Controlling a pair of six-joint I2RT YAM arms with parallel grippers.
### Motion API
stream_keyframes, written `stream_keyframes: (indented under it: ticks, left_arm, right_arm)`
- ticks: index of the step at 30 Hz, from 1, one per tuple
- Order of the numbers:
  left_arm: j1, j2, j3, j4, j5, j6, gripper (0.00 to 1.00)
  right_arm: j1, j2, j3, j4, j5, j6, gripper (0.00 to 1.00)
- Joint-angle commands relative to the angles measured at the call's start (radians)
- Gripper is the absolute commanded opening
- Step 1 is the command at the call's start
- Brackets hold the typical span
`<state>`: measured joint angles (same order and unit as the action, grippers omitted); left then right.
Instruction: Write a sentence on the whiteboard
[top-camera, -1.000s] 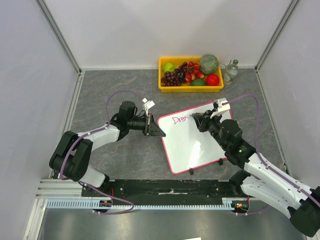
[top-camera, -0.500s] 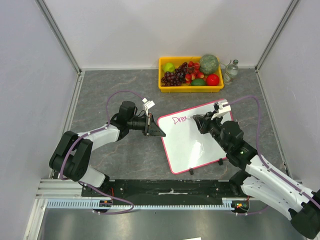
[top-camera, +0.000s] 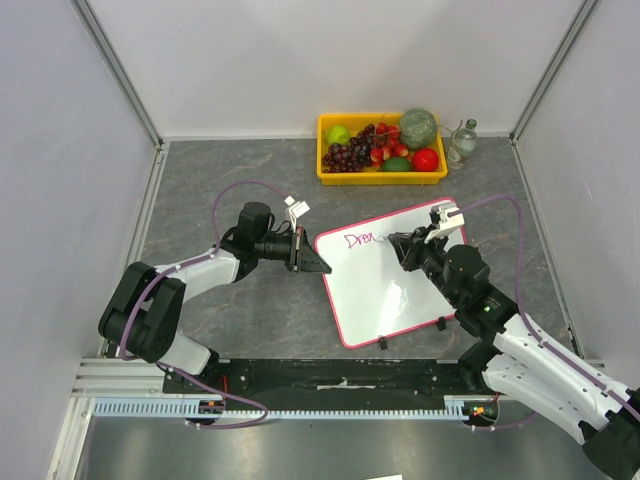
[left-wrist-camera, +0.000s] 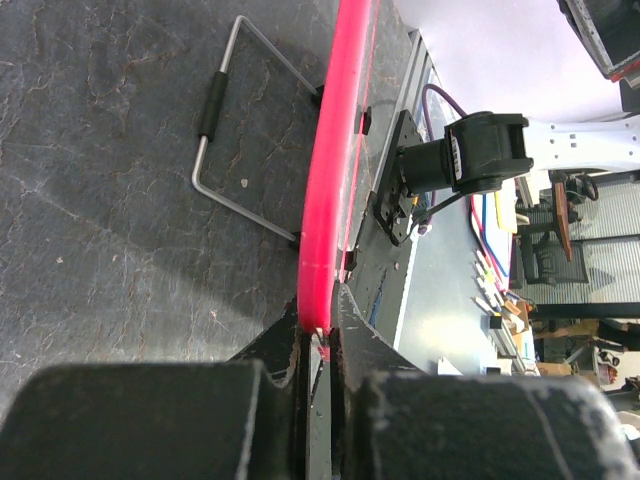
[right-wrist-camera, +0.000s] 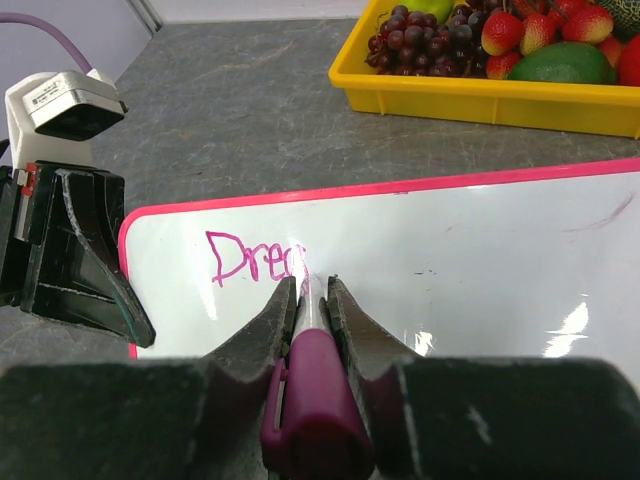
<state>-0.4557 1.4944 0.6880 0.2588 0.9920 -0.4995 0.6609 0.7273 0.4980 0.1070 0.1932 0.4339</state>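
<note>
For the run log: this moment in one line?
left tool: clamps whiteboard edge | right tool: holds marker | sentence: "Dre" visible, marker at its end

In the upper middle of the overhead view, a yellow tray (top-camera: 380, 179) sits on the grey stone-patterned tabletop (top-camera: 230, 165) near the back wall. It holds dark grapes (top-camera: 347, 155) at left, a green apple (top-camera: 338, 133) in its upper left corner, strawberries (top-camera: 386, 149) in the middle, a large round green fruit (top-camera: 418, 128) at upper right and a red fruit (top-camera: 426, 159) at lower right. A small clear bottle (top-camera: 461, 142) stands just right of the tray, and white wall panels (top-camera: 330, 50) close in the frame's left, top and right.
</note>
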Motion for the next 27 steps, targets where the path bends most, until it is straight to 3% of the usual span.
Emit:
stream_keyframes:
  ticks: [1, 11, 27]
  left_arm:
    - [-0.015, -0.010, -0.016, -0.044, -0.003, 0.128, 0.02]
    - [-0.017, -0.008, -0.016, -0.044, -0.001, 0.131, 0.02]
    - [-0.015, -0.010, -0.019, -0.043, -0.001, 0.131, 0.02]
  right_arm:
    - [-0.004, 0.015, 0.059, -0.009, 0.029, -0.021, 0.00]
    - [-0.004, 0.046, 0.129, 0.014, 0.046, -0.037, 0.00]
    - [-0.009, 0.084, 0.063, 0.026, 0.043, -0.040, 0.00]
